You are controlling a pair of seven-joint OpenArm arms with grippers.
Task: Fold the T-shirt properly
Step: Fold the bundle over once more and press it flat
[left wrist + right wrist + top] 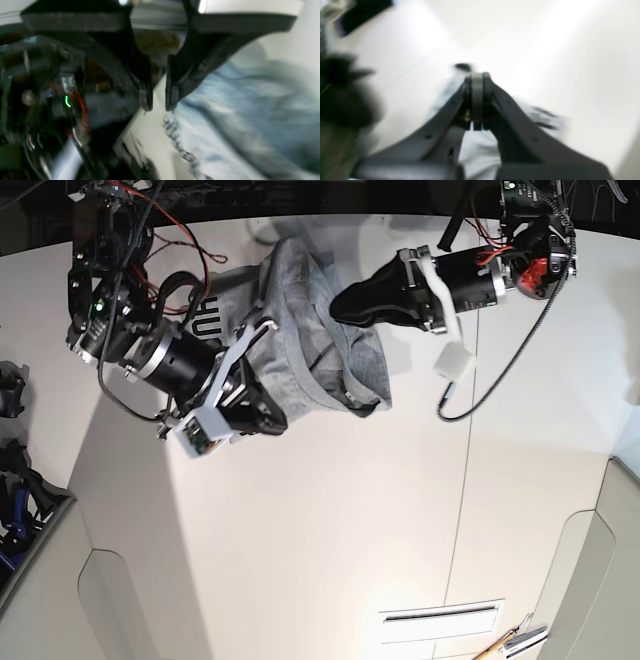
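Shirt (310,320) is lying bunched up at the far end of the white table (330,530), between the two arms, w/ black lettering showing on its left part in the base view. Right gripper (477,100) is sitting at the shirt's near-left edge; wrist cam is showing its fingers pressed together, grey cloth right under them, prob. holding nothing but the view is blurry. Left gripper (158,100) is hanging over the shirt's right side; its wrist cam is showing the jaws a narrow gap apart, nothing between them, tips just above the lettered edge of the cloth and bare table beside it. Both wrist views are smeared. In the base view a small white block (454,363) is dangling below the left arm.
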